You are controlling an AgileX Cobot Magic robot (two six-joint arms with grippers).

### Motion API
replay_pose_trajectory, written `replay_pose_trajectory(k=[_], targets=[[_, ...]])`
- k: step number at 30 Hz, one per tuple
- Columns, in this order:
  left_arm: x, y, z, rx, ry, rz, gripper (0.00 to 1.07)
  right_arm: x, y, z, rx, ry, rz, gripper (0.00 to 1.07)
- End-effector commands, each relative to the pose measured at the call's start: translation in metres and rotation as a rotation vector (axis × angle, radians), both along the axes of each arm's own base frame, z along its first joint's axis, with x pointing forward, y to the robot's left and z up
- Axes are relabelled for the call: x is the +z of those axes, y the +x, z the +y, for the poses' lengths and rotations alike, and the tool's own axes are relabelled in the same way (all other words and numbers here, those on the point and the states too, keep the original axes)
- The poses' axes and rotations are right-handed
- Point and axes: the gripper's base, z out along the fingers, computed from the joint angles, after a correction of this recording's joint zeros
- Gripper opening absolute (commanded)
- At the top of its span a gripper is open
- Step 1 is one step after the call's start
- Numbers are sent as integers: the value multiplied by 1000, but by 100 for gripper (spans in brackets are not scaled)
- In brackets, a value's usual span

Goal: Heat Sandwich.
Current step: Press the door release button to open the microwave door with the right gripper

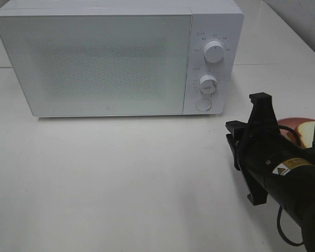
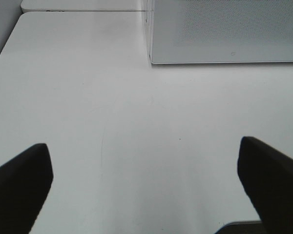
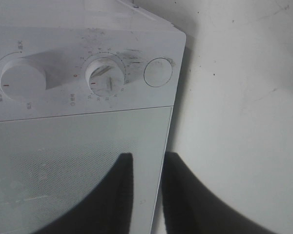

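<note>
The sandwich [image 1: 306, 131] is lying on a pink plate [image 1: 290, 121] near the right edge of the bench [image 1: 121, 184], forward of the microwave's right front corner. Only a slice of white bread with a tan crust is showing, because the black right arm is covering the rest of it.

The right tool [image 3: 149, 157] is hanging just beside the plate, on the side toward the middle of the bench, and is turned on its side. It is pointing away from the sandwich and toward the microwave [image 1: 110, 58]. Its fingers [image 3: 112, 195] are standing narrow, with a slim gap between them and nothing in it, so the sandwich is not being held. In the right wrist view they are framing the seam where the closed door meets the control panel, with the lower knob [image 1: 208, 83] and the round button [image 1: 203, 104] beyond them.

The microwave is sitting at the back of the bench with its door shut, the upper knob [image 1: 214, 51] above the lower one.

The left tool [image 2: 142, 142] is standing wide over bare bench, holding nothing, and is facing the microwave's front. It is not showing in the high view, and the sandwich is not appearing in its wrist view.
</note>
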Motion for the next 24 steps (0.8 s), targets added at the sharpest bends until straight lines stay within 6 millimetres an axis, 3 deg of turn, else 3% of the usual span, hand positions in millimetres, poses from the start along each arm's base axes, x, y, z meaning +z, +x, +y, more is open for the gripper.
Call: replay_pose_trajectory(k=[1, 3, 20, 24], targets=[[0, -2, -1, 5, -9, -28, 98, 1, 0, 3, 2, 33, 0, 8], [0, -2, -1, 5, -9, -28, 98, 1, 0, 3, 4, 39, 0, 0], [0, -2, -1, 5, -9, -28, 98, -5, -1, 4, 17, 30, 53, 0], [0, -2, -1, 5, -9, -28, 98, -11, 6, 0, -31, 22, 73, 0]])
